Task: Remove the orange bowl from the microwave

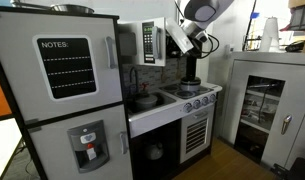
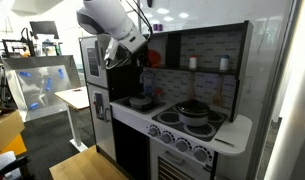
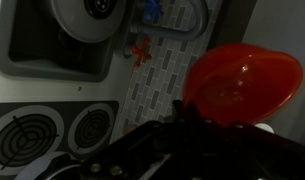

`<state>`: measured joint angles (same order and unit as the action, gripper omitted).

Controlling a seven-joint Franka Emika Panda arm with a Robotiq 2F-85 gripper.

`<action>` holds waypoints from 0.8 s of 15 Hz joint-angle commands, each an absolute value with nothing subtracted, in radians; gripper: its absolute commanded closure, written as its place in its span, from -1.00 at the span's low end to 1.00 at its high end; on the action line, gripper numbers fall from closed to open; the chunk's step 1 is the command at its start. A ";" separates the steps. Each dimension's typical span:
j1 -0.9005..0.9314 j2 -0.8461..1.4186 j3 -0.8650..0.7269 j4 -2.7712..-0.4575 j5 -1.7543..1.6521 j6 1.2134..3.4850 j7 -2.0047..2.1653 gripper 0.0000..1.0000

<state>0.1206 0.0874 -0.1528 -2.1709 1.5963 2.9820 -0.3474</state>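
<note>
The orange bowl (image 3: 242, 80) fills the upper right of the wrist view, hanging in the air above the tiled wall and counter. My gripper (image 3: 184, 112) is a dark shape at the bottom, with a finger on the bowl's left rim; it is shut on the bowl. In an exterior view the gripper (image 1: 199, 45) hangs just outside the white microwave (image 1: 150, 42), whose door (image 1: 178, 38) stands open. In an exterior view a bit of red (image 2: 148, 57) shows at the gripper (image 2: 142, 55).
A grey sink (image 3: 52, 45) with a metal pan in it and the stove burners (image 3: 37, 132) lie below. A grey pot (image 1: 190, 88) stands on the stove. The tall fridge marked NOTES (image 1: 62, 90) stands beside the microwave. A white cabinet (image 1: 267, 105) stands apart.
</note>
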 commanded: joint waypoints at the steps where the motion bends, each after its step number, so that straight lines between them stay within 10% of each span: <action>1: 0.120 0.050 -0.152 -2.222 1.711 2.996 -0.439 0.97; 12: 0.099 0.011 -0.212 -2.339 1.872 2.976 -0.640 0.97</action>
<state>0.1085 0.0408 -0.2022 -2.3121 1.8443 2.9877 -0.5925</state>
